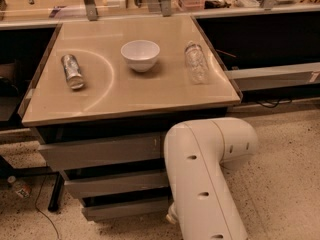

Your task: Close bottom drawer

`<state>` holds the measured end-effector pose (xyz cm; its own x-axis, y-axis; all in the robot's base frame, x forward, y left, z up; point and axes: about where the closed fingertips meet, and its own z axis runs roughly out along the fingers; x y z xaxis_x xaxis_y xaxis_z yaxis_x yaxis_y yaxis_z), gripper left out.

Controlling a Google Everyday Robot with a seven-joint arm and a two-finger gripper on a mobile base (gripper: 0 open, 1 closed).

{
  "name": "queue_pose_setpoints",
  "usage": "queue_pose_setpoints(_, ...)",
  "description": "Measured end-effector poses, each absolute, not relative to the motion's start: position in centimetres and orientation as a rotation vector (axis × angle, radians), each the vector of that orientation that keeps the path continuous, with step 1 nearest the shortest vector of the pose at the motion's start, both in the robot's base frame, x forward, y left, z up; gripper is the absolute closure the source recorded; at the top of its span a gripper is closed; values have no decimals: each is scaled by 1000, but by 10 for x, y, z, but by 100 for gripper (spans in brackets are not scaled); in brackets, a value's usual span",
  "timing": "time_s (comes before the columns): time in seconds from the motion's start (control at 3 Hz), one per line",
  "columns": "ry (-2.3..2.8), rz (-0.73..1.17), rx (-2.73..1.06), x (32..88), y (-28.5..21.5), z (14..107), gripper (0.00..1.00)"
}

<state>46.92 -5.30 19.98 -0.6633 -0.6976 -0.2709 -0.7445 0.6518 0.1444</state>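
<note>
Tabletop (130, 91): 1 bowl (140, 55), can (72, 71), bottle (196, 63); 3 drawers (100, 153); gripper (171, 216) by bottom drawer (125, 209), state unclr.

On the desk (150, 96), a can (72, 71) lies left, a bowl (140, 55) in the middle, a bottle (196, 62) right. Under it, the bottom drawer (125, 209) sits lowest, the gripper (172, 216) at its right end.

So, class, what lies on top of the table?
A can lying down, a white bowl and a clear bottle. The arm covers most of the gripper, low by the bottom drawer.
</note>
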Motion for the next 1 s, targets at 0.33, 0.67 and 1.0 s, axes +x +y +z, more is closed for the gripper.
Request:
queue_pose_setpoints(0.33,2631,324,-1141,486,-60,200,100)
queue_pose_setpoints(0.67,2605,293,-1113,500,-66,194,100)
queue_pose_setpoints(1.0,2594,268,-1094,512,-73,189,100)
